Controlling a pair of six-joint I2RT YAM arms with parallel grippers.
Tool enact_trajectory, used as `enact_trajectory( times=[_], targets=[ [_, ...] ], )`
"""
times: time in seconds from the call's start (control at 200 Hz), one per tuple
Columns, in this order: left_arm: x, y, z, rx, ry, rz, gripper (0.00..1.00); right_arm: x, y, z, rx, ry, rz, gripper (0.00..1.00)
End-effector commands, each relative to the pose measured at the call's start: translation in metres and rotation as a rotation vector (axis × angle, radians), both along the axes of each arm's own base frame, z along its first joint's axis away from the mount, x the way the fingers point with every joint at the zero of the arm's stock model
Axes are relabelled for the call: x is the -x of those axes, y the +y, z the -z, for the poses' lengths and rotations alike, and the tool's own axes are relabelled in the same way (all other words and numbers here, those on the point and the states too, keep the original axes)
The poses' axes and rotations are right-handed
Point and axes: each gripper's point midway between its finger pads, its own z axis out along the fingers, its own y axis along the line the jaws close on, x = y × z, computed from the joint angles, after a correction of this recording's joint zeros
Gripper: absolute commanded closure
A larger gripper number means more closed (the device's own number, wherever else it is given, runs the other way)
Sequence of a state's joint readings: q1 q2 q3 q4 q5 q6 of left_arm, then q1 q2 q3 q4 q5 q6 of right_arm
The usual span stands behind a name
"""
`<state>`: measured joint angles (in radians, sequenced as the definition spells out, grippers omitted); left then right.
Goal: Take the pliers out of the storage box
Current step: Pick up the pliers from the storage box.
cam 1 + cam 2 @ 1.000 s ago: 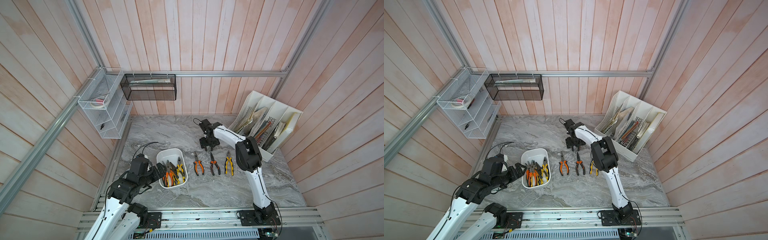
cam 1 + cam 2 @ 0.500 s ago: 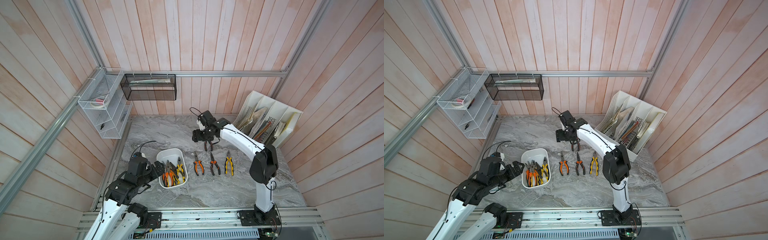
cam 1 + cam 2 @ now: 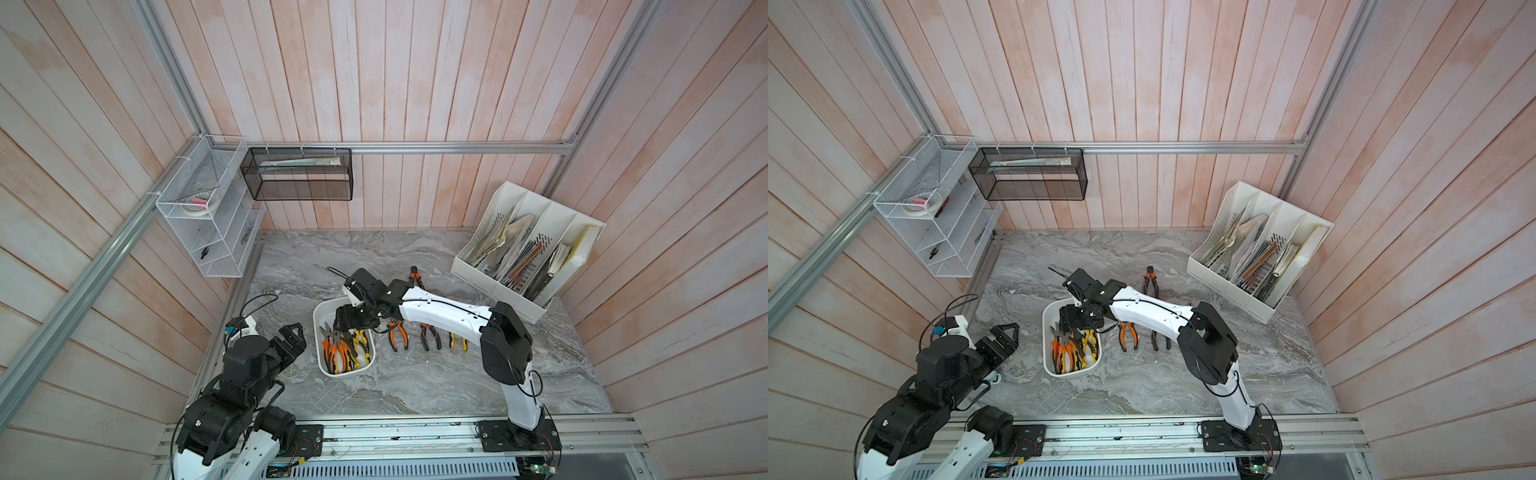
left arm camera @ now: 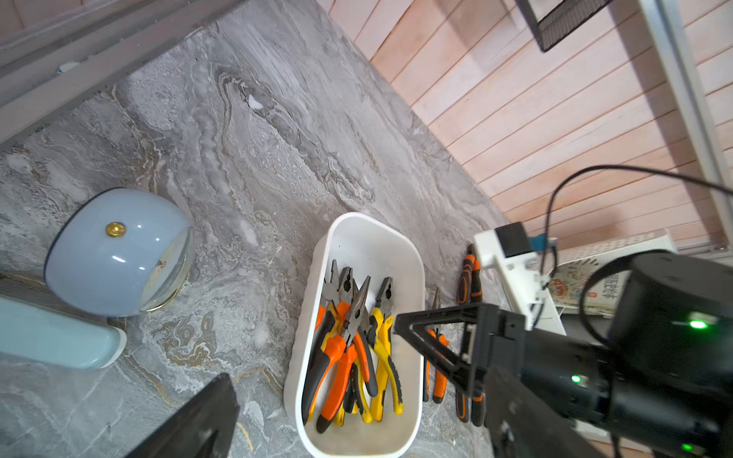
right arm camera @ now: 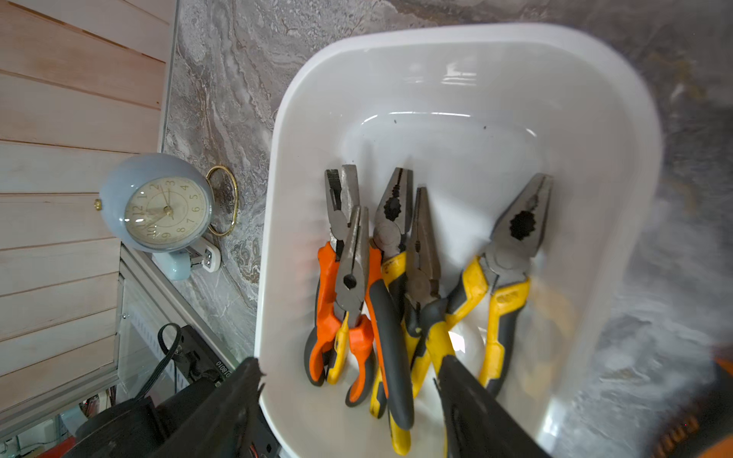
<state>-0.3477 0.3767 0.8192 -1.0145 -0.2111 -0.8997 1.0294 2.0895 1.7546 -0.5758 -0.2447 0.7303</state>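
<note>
The pliers [image 5: 392,230] are in two places. Five of them lie heaped in the storage box [image 5: 476,71], heads toward its bare end. The orange-and-black handles are on one side of the heap and the yellow-and-black on the other, and several cross one another. Both top views show the same heap [image 3: 343,353] [image 3: 1071,347] filling the near half of the white tub [image 3: 347,375], which sits on the grey marbled tabletop [image 3: 415,386].

Four more pairs are already out on the tabletop to the box's right. Three lie in a row just beside it [image 3: 397,334], partly hidden under the right forearm. One lies farther back toward the wall [image 3: 415,276].

The right end effector [image 5: 349,363] hangs over the box with its fingers spread wide and nothing gripped. In the right wrist view one finger stands in front of the box rim and the other in front of the yellow handles. Whether it touches them cannot be told.

The left end effector [image 3: 293,336] is beside the box on the left, apart from it. Its fingers are parted and empty.

A pale blue clock [image 4: 115,253] stands on the tabletop near the box, and a white file organizer [image 3: 528,249] sits at the back right corner
</note>
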Motion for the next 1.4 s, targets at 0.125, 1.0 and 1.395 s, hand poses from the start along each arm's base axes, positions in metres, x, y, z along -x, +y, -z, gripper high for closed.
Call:
enact_trajectory(
  times=[0.125, 1.0, 1.395],
  targets=[
    [0.008, 0.016, 0.002, -0.029, 0.01, -0.071, 0.0, 0.006, 0.024, 0.023, 0.063, 0.032, 0.018, 0.27],
    [0.012, 0.019, 0.008, -0.045, 0.019, -0.078, 0.0, 0.02, 0.032, 0.063, 0.189, 0.039, -0.028, 0.56],
    [0.011, 0.019, 0.01, -0.049, 0.026, -0.075, 0.0, 0.023, 0.032, 0.043, 0.152, 0.001, -0.026, 0.8]
  ],
)
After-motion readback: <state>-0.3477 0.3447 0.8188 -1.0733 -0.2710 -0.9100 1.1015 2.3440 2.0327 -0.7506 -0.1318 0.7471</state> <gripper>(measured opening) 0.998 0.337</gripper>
